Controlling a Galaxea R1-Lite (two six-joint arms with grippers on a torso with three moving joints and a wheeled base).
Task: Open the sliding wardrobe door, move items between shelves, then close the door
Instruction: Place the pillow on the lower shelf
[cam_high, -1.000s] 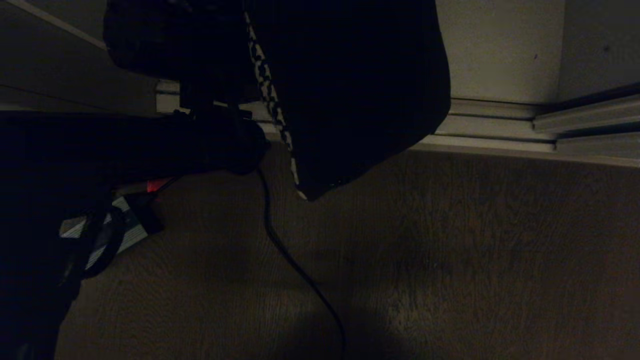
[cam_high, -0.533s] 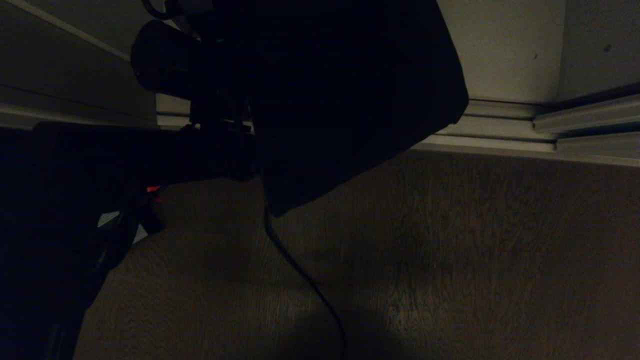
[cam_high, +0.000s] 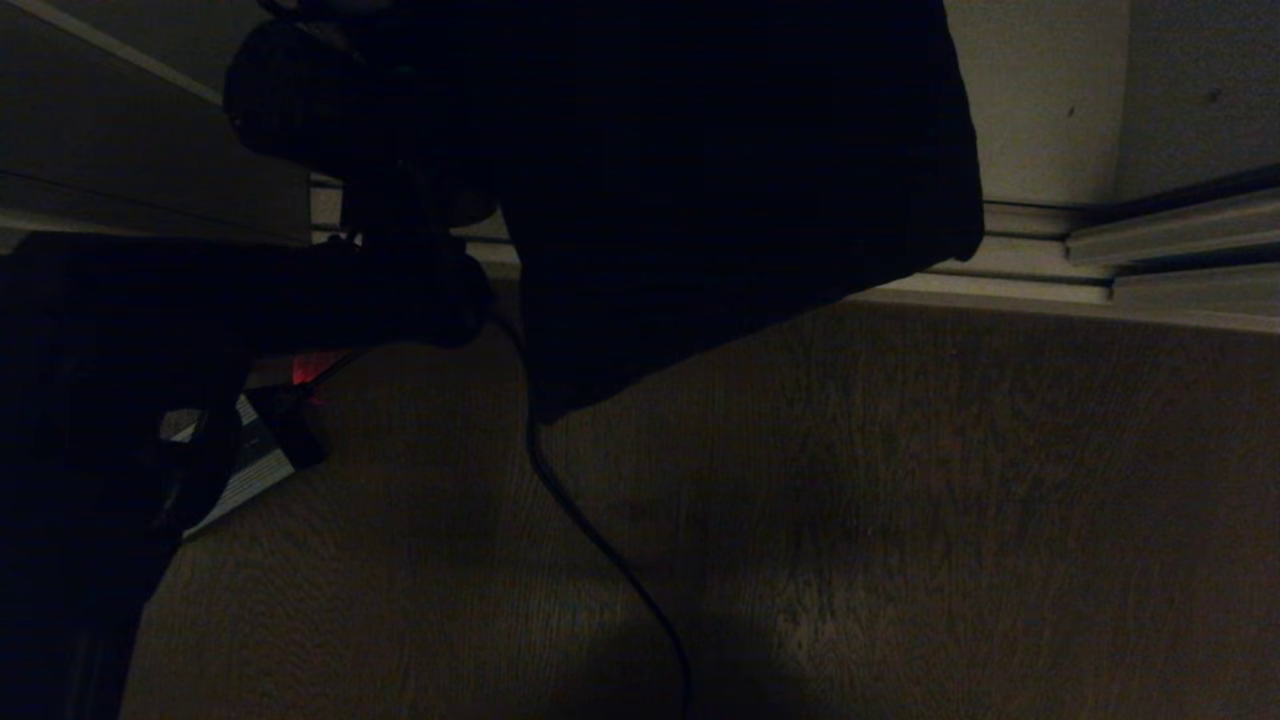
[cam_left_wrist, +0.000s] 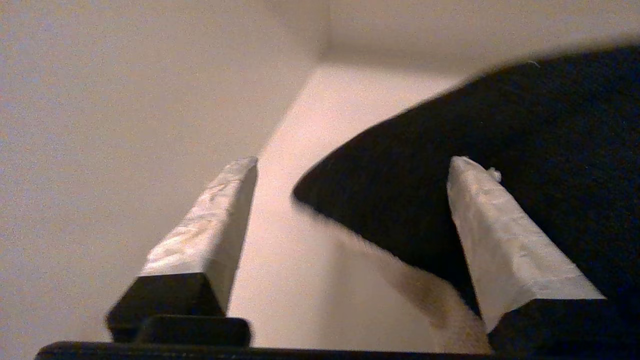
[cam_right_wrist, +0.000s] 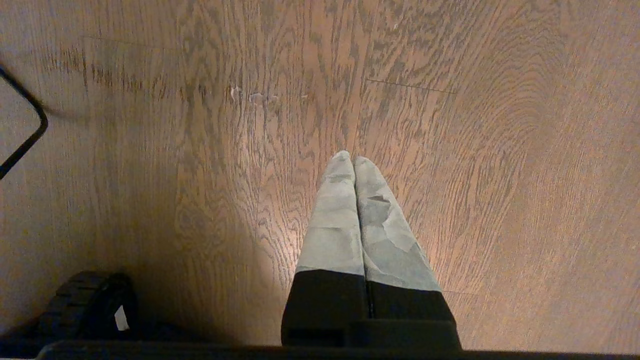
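In the head view the cushion (cam_high: 720, 180) is a big dark shape at the top centre, with my dark left arm (cam_high: 250, 290) reaching to it from the left. The left wrist view shows my left gripper (cam_left_wrist: 352, 162) open over an off-white shelf (cam_left_wrist: 310, 280). The cushion (cam_left_wrist: 500, 125) lies on that shelf, one corner between the spread fingers and its bulk behind one fingertip. A pale grey panel with a thin light edge (cam_high: 150, 120) at the upper left looks like the sliding wardrobe door. My right gripper (cam_right_wrist: 352, 157) is shut and hangs above the wooden floor.
A ribbed metal floor track (cam_high: 1170, 240) runs along the wardrobe's foot at the right. A small silver box (cam_high: 245, 470) lies on the wooden floor at the left, and a black cable (cam_high: 600, 540) trails across the floor. A white side wall (cam_left_wrist: 125, 100) bounds the shelf.
The cushion's dark shape has swung and spread to the right, and its houndstooth edge no longer shows. My left arm has shifted slightly. The floor and track have not moved.
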